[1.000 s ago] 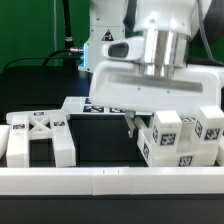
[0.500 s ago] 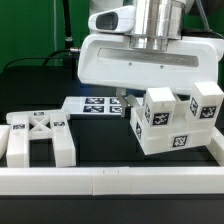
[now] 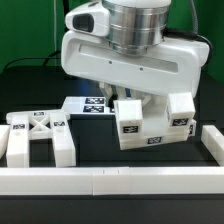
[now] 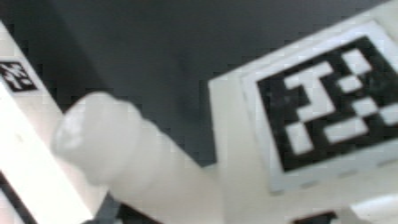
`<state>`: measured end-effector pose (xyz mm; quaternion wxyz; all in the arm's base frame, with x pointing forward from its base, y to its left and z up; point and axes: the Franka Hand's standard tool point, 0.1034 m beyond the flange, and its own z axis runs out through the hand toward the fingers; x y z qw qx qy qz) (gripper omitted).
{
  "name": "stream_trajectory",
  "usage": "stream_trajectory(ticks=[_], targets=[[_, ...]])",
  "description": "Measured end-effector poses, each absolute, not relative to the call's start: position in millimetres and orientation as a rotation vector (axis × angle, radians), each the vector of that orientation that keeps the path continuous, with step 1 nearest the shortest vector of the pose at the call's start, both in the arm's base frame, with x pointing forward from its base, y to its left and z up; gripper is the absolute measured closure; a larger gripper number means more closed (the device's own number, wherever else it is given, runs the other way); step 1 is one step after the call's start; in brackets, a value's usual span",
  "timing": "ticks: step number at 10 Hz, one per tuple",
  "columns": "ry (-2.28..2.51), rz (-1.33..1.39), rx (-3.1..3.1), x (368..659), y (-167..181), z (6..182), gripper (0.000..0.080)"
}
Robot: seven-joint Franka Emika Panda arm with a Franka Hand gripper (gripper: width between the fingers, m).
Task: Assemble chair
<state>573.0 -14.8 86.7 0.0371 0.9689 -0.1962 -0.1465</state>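
My gripper (image 3: 136,104) is shut on a chunky white chair part (image 3: 152,126) made of notched blocks with black-and-white tags. It holds the part tilted, just above the table, at the middle right of the exterior view. The X-ribbed chair panel (image 3: 38,136) lies flat on the table at the exterior view's left, apart from the held part. In the wrist view a tagged face of the held part (image 4: 329,100) fills one side, with a rounded white peg (image 4: 134,150) blurred beside it. My fingertips are too blurred to make out there.
The marker board (image 3: 95,105) lies behind the panel, partly hidden by my hand; the panel's edge shows in the wrist view (image 4: 15,76). A long white border rail (image 3: 100,181) runs along the front. Another rail (image 3: 212,142) stands at the exterior view's right.
My gripper has moved toward the exterior view's left with the tagged part, lifting it off the table and tilting it. The X-ribbed panel has not moved.
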Motion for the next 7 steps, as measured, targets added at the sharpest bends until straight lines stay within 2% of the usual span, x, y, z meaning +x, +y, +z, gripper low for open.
stream_trajectory(ticks=[3,7], targets=[[-0.622,-0.722,2.913,565.1,-28.5,84.8,0.0495],[-0.728,-1.029,2.740,549.3,-41.8,71.2,0.0495]])
